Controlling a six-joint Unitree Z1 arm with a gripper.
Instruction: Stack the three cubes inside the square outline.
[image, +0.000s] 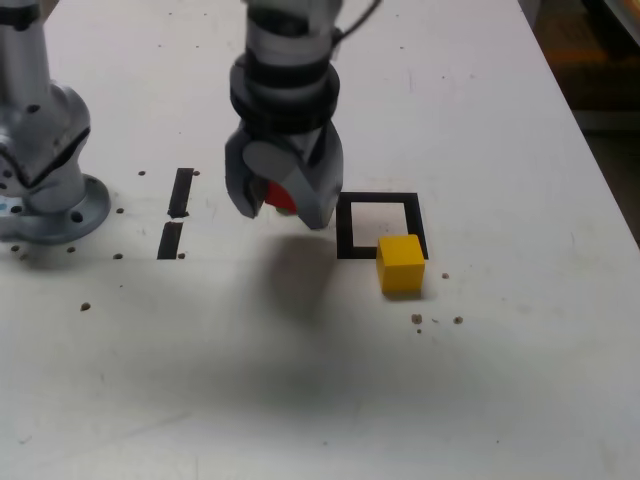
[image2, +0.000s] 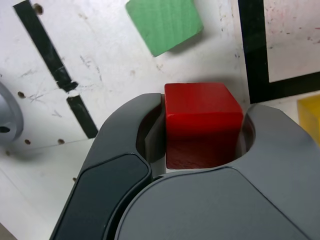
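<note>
The gripper (image: 285, 205) is clamped on the red cube (image2: 202, 122). Only the wrist view shows the green cube (image2: 164, 22); the arm hides it outside.

Yellow cube (image: 401, 264) is sitting just outside the square outline's (image: 347, 226) 5 o'clock corner; outline's white centre is lying open.

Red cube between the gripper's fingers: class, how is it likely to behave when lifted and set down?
The red cube looks solid with flat faces, so it probably stays rigid and will not roll. Its glossy surface might slip a little between the fingers. Sharp edges suggest it should sit steadily on a flat surface.
</note>
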